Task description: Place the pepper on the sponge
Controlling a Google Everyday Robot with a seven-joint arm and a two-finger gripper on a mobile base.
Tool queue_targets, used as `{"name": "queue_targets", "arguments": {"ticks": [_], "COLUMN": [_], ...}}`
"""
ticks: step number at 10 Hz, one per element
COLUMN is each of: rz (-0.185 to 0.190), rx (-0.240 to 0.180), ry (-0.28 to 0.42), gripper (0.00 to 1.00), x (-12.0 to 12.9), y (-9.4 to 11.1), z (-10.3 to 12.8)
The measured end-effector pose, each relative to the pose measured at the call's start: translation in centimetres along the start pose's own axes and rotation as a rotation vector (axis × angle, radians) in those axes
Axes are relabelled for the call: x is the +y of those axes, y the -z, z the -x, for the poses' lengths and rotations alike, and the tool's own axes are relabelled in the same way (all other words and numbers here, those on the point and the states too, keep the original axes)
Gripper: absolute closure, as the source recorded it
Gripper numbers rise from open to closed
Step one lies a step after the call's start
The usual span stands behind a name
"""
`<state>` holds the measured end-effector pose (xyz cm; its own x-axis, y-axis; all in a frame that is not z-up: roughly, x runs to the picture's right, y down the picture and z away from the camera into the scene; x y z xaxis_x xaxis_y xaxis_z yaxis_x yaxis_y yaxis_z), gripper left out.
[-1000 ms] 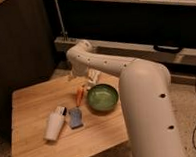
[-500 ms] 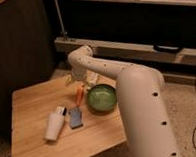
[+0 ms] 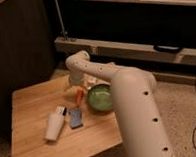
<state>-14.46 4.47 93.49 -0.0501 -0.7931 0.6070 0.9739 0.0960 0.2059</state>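
Note:
The orange-red pepper (image 3: 79,96) lies on the wooden table (image 3: 33,104), just left of the green bowl. My gripper (image 3: 75,88) hangs at the end of the white arm, right over the pepper's far end, which it partly hides. The blue-grey sponge (image 3: 75,117) lies flat on the table a little nearer the front than the pepper, apart from the gripper.
A round green bowl (image 3: 100,98) sits right of the pepper, close to the table's right edge. A white cup (image 3: 54,124) lies on its side left of the sponge. My large white arm (image 3: 136,110) crosses the table's right side. Dark shelving stands behind.
The arm's wrist has sunk slightly toward the pepper. Pepper, sponge, cup and bowl remain where they were.

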Motion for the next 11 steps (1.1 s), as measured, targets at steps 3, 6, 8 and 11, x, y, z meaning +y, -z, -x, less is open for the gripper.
{"name": "queue_targets", "arguments": {"ticks": [3,6,8,11], "rz": [-0.005,0.010,0.015,0.021], "rx": [-0.028,-0.032,-0.029,-0.024], "ry": [-0.005,-0.031,-0.046,-0.053], "gripper": [0.20,0.38,0.60,0.65], "x": [-0.1,0.1,0.2,0.3], "y": [-1.1,-2.0,-2.3,-2.5], "z": [0.6,0.6,0.5,0.5]}}
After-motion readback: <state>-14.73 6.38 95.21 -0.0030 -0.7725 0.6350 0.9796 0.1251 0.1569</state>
